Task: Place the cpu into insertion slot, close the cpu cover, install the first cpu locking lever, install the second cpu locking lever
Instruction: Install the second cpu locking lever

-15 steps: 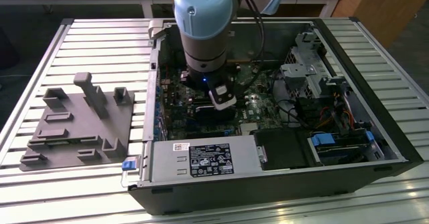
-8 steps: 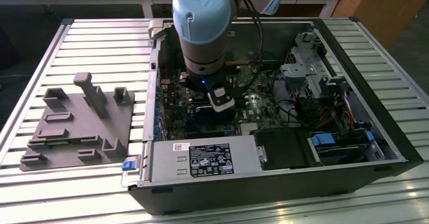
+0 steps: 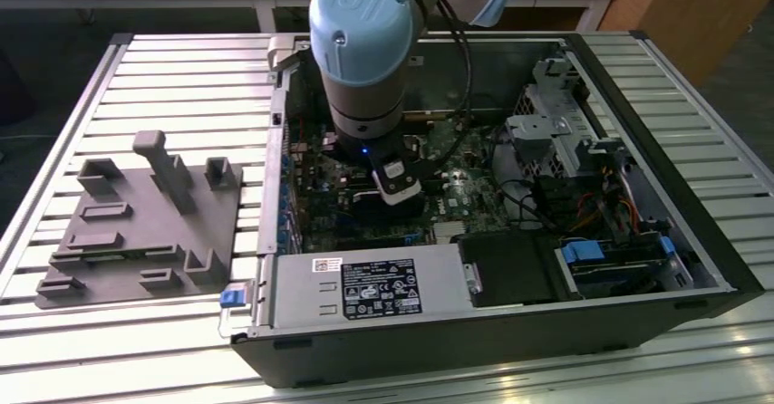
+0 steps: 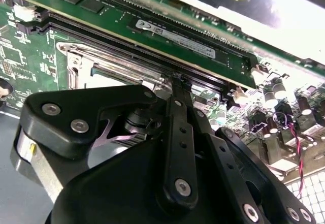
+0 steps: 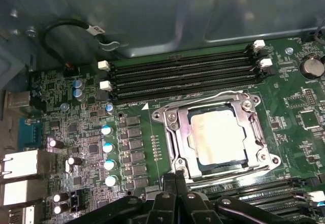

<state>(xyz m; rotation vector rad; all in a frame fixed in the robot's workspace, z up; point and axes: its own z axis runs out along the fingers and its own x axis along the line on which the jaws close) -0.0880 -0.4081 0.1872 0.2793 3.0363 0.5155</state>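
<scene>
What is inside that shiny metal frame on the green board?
Inside the cpu cover lies the cpu, its silvery-tan top showing through the window. The socket beneath it is covered.

In the second wrist view I see my black gripper (image 4: pixel 177 82) big and close, with its two fingers pressed together into one thin tip that points down at the green motherboard (image 4: pixel 30 51). Right past that tip is the shiny metal cpu cover (image 4: pixel 101 61), lying flat on the board, and next to it run long black memory slots (image 4: pixel 137 49), with one green memory stick (image 4: pixel 177 36) standing in a slot. Off to the side I see little round silver cans (image 4: pixel 277 89) on the board and a thin twisted wire (image 4: pixel 297 150) near them.
</scene>
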